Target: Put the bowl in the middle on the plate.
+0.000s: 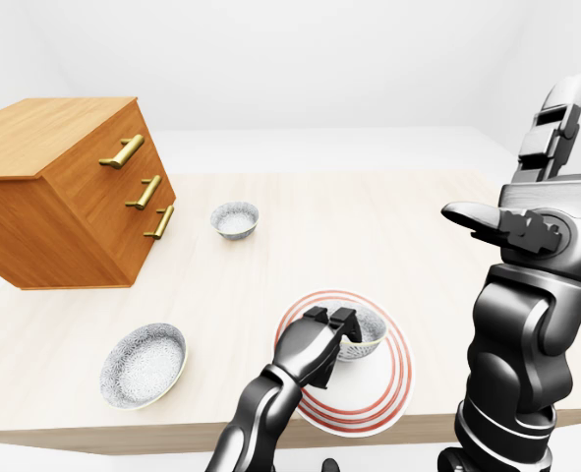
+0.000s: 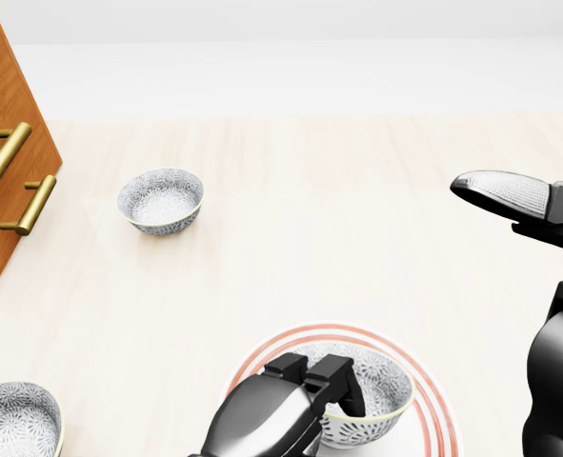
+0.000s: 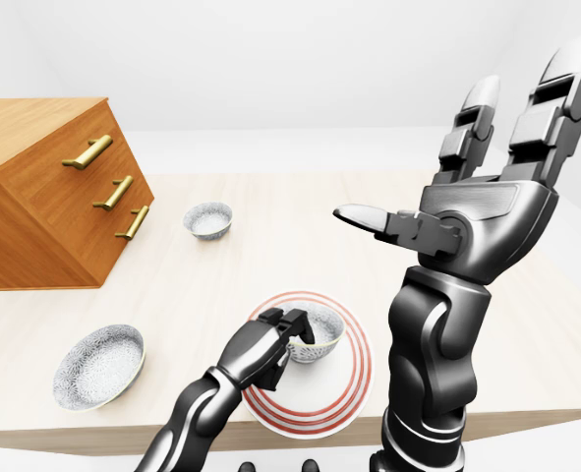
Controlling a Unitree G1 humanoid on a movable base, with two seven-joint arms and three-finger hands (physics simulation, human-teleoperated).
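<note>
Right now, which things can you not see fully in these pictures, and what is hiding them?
All views: the left hand covers the left rim of the bowl.
Head view: the plate is cut off by the bottom edge.
Head view: the large bowl is cut off at the bottom-left corner.

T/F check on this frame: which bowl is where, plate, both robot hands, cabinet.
1. The left robot hand grips the rim of the grey-patterned ceramic bowl, which sits within the red-ringed white plate. True.
2. The right robot hand is shut on a bowl. False: it is raised, fingers open, empty.
3. A second patterned bowl and a third patterned bowl lie off the plate. True.
4. The wooden drawer cabinet with brass handles stands at the left-eye view's right. False: at its left.
</note>
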